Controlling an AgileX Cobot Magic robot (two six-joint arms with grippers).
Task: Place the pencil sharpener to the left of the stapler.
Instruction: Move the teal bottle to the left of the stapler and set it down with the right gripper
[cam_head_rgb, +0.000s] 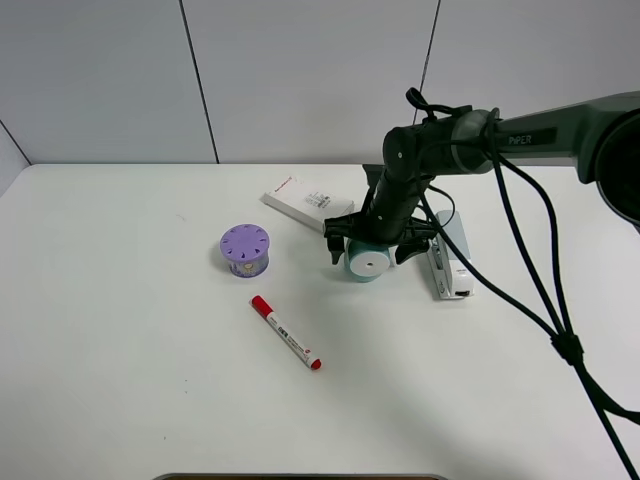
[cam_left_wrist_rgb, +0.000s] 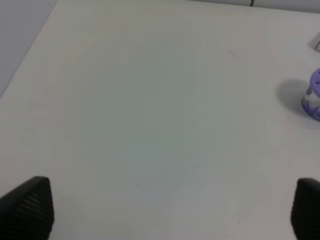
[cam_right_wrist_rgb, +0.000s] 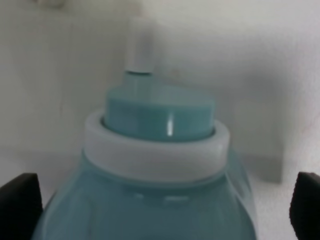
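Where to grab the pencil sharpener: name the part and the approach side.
Take the pencil sharpener across its rounded teal barrel, behind the flat white face, from above. It lies on its side, the right hand straddles it open, and the stapler sits close beside it.

The sharpener (cam_head_rgb: 366, 262) is a small teal barrel lying on its side on the surface (cam_head_rgb: 150, 380), its flat white round face turned toward 6 o'clock. At its far end are a white ring and a small white knob. It lies just beside the stapler (cam_head_rgb: 450, 258), at its 9 o'clock. The stapler, silver-grey and white, lies flat, its length running from 12 to 6.
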